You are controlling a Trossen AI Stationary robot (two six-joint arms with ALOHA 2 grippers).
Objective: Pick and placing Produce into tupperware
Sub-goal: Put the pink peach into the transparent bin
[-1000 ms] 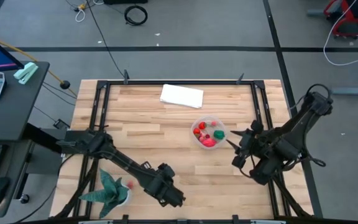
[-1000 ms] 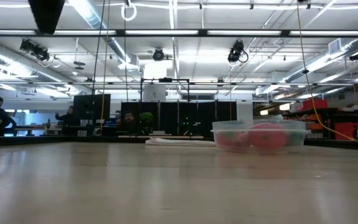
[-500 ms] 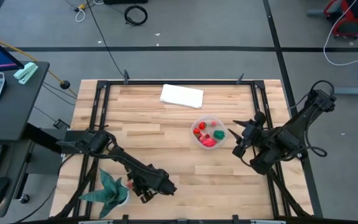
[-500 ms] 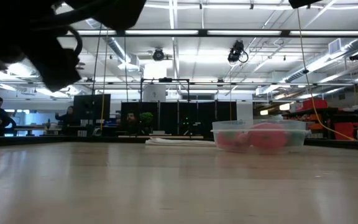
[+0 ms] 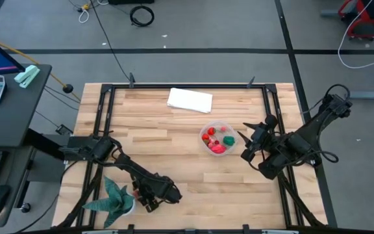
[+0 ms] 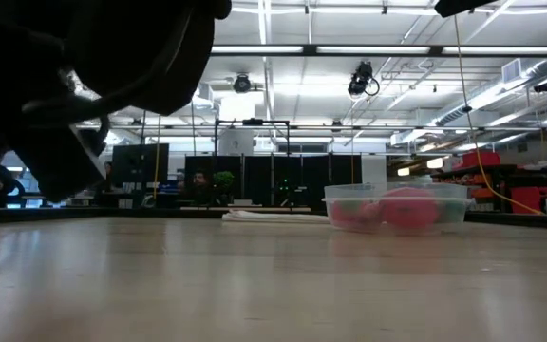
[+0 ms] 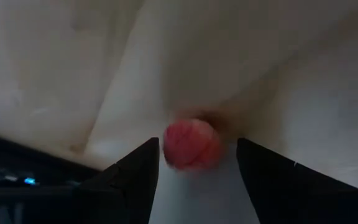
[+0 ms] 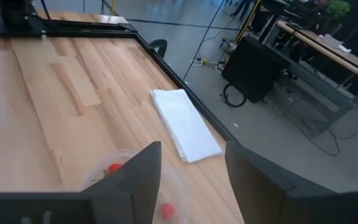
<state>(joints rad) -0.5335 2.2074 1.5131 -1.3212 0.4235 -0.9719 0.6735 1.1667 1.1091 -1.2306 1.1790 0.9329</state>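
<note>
Hovering low over the near-left part of the table [image 5: 174,117], the left gripper [image 5: 141,195] sits right beside the spiky teal potted plant [image 5: 114,197], its fingers spread with a small red round piece of produce [image 7: 191,144] lying in the gap between them; the fingertips stand either side of it and I can't see them touching it. From table height that arm shows only as a big dark blur [image 6: 84,85] close to the camera. Farther out, near the middle of the table and toward the right, stands the round clear tupperware [image 5: 217,138], already holding several red and pink pieces and one green piece [image 5: 228,140]; seen from table level the tub [image 6: 397,204] glows pink through its walls. The right gripper [image 5: 247,147] waits just beside the tub on its right, off the wood, fingers apart. A flat white folded cloth [image 5: 189,100] lies by the far edge, a small gap beyond the tub.
</note>
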